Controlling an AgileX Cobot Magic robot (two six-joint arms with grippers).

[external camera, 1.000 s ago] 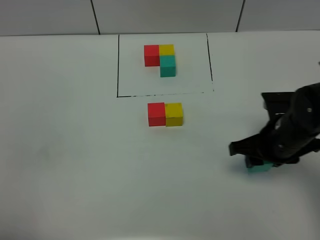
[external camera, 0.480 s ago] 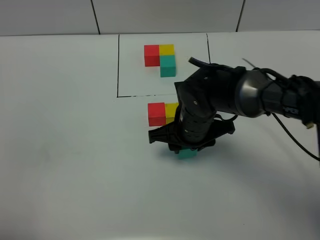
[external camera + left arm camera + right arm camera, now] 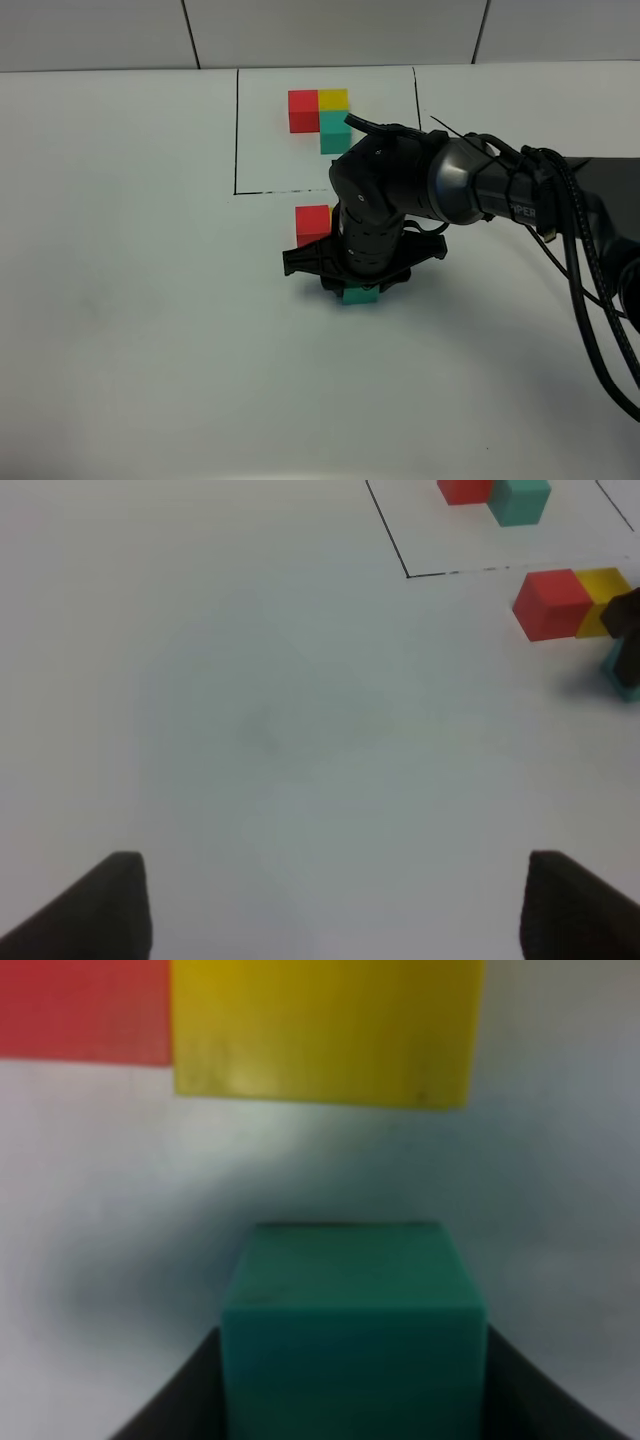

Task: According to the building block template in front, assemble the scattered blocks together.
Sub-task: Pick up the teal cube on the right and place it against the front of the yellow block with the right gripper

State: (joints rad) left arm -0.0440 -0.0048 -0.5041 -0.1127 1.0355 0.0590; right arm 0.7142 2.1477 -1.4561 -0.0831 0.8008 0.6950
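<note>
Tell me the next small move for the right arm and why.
Probably ease the teal cube, held in the right gripper, forward until it meets the yellow cube. A gap of bare table separates them, and the template puts teal directly against yellow.

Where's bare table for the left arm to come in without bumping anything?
Left of the red block and the black outline, the table lies bare to its left edge, and along the near edge too. It's crowded mid-table: the right gripper holds the teal block just short of the yellow block.
</note>
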